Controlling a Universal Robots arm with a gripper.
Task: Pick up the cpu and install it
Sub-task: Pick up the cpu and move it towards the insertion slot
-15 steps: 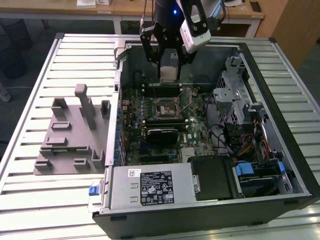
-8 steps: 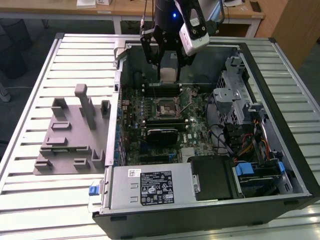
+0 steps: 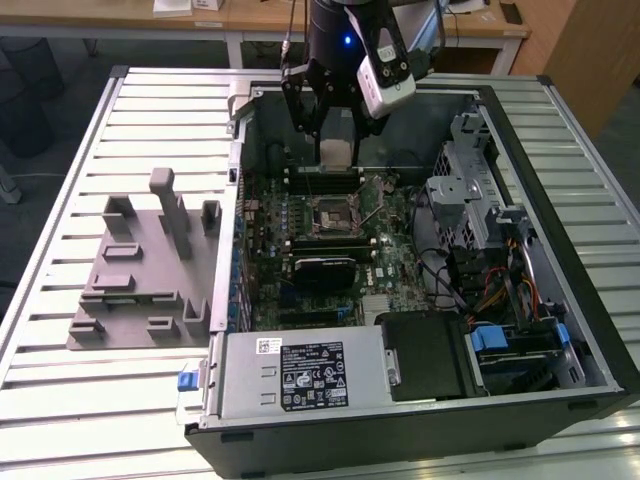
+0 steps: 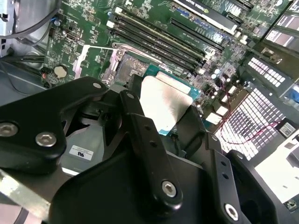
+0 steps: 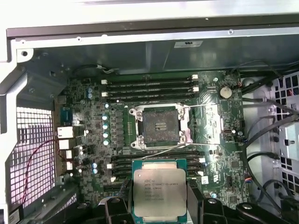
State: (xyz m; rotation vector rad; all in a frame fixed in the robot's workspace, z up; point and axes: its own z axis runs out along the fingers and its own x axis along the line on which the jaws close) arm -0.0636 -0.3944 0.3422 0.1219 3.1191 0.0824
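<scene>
My gripper hangs above the back part of the open computer case, shut on the cpu. The cpu is a flat square chip with a silvery metal top and green rim, clamped by its two sides between the dark fingers. In the second wrist view the cpu sits between the black finger links, above the motherboard. The socket, a metal frame with a dark centre and its lever lifted, lies open on the motherboard just beyond the chip. In the exterior view the socket is below and in front of my gripper.
A grey plastic tray with upright pegs rests on the slatted table at the exterior view's left. Memory slots flank the socket. A drive cage and cables fill the case's right side, and a metal box sits at the front.
</scene>
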